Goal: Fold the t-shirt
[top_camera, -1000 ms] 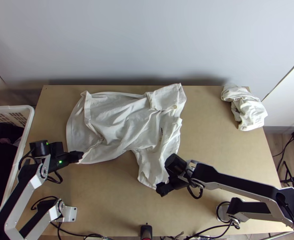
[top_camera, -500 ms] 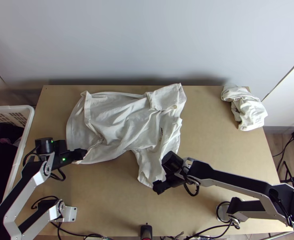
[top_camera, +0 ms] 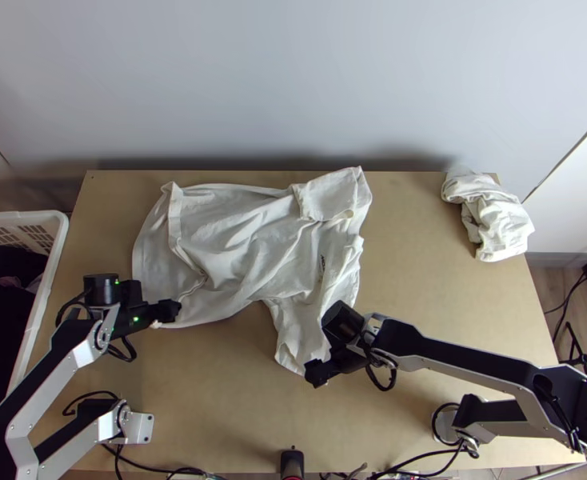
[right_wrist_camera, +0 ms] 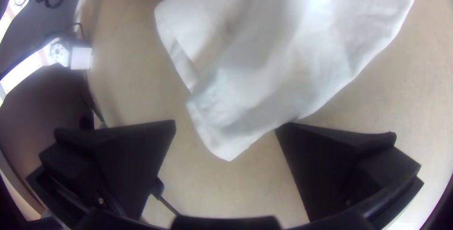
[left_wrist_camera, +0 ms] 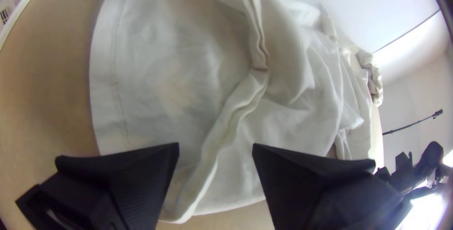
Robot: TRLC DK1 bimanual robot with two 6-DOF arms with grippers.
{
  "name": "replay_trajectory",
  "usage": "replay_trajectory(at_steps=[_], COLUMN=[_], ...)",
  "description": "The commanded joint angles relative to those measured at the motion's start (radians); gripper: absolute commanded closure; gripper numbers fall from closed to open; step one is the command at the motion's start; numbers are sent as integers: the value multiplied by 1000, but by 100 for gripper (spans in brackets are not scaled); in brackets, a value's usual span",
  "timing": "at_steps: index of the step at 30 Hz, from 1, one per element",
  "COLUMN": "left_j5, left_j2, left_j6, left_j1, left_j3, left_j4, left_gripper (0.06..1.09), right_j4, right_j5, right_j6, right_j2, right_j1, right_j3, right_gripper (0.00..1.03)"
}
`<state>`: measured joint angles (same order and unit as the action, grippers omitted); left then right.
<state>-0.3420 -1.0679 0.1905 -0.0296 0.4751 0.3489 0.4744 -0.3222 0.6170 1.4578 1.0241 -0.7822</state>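
A white t-shirt (top_camera: 237, 240) lies spread but wrinkled over the table's left and middle, one sleeve pointing at the near edge. At its lower left hem is my left gripper (top_camera: 168, 312); in the left wrist view the left gripper (left_wrist_camera: 216, 147) stands open, a raised hem fold (left_wrist_camera: 226, 126) of the shirt running between its fingers. My right gripper (top_camera: 316, 374) is by the near sleeve's end. In the right wrist view the right gripper (right_wrist_camera: 225, 125) is open, with the sleeve's corner (right_wrist_camera: 226, 140) between its fingertips.
A second white cloth (top_camera: 489, 216) lies bunched at the table's far right corner. A white basket (top_camera: 53, 240) with dark clothes stands left of the table (top_camera: 213, 408). A small black device (top_camera: 292, 462) sits at the near edge.
My left gripper has moved right along the shirt's near left hem. The right gripper has shifted slightly left beside the sleeve end. The shirt lies nearly as before.
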Motion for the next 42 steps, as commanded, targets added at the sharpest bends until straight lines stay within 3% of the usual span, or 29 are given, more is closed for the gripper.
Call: replay_trajectory(at_steps=[1,4,6,8,9,10,11,12,22,24,27,28,36,42], left_j5=[11,11,11,11,11,11,9,9,9,9,-11,-31,-84,-83], left_j2=[2,19,29,40,45,51,63,74,128,148,187,214,335,284], left_j6=[-5,-6,-10,-22,-25,-28,-34,-34,-46,-25,32,50,228,259], left_j1=[69,99,117,119,123,125,126,125,62,43,25,25,20,-67], left_j3=[10,11,10,8,8,8,7,7,17,34,74,82,218,295], left_j4=[22,38,42,41,42,50,58,59,87,87,96,99,105,82], left_gripper=[25,29,56,98,104,105,105,105,105,105,105,105,105,105], right_j4=[7,26,35,47,47,47,46,47,-8,17,170,165,-163,-215], right_j5=[0,0,0,2,6,18,46,48,49,48,38,38,41,46], right_j6=[0,-10,-8,-19,-20,-26,-31,-36,-114,-129,-195,-209,-209,-255], right_j2=[6,9,21,27,29,27,21,15,-122,-145,-145,-178,-390,-336], right_j1=[1,2,2,2,2,4,4,-2,-58,-93,-148,-157,-291,-397], right_j3=[-9,-19,-26,-37,-42,-46,-57,-55,15,-20,-141,-150,-149,-215], right_gripper=[5,7,7,17,28,47,72,75,83,85,100,100,100,100])
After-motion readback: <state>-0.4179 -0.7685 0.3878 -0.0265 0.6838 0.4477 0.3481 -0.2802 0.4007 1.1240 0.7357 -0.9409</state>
